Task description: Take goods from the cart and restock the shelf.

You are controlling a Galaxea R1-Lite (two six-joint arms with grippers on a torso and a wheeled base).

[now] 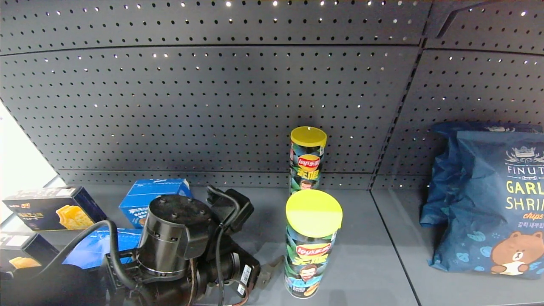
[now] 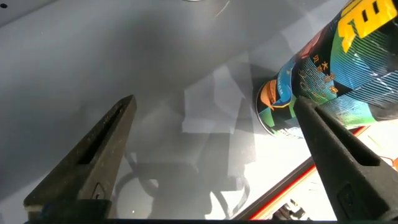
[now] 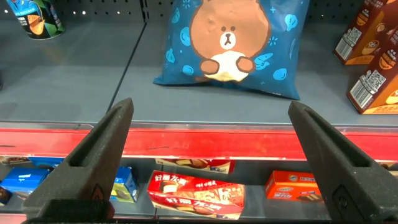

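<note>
Two chip cans with yellow lids stand on the grey shelf [image 1: 374, 255]. One can [image 1: 307, 159] is at the back by the pegboard, and the other can [image 1: 312, 242] stands near the front edge. My left arm [image 1: 182, 250] is low over the shelf, just left of the front can. My left gripper [image 2: 214, 106] is open with nothing between its fingers, and the front can's base [image 2: 323, 87] sits just beyond one fingertip [image 2: 305, 112]. My right gripper [image 3: 209, 109] is open and empty in front of the shelf edge, facing a blue bear-print chip bag [image 3: 233, 43].
Blue and dark snack boxes [image 1: 155, 199] sit behind my left arm. Blue chip bags [image 1: 488, 212] fill the right bay. A red strip [image 3: 205, 142] marks the shelf's front edge, with packets [image 3: 196, 190] on the shelf below. Brown boxes [image 3: 373, 56] stand beside the bear bag.
</note>
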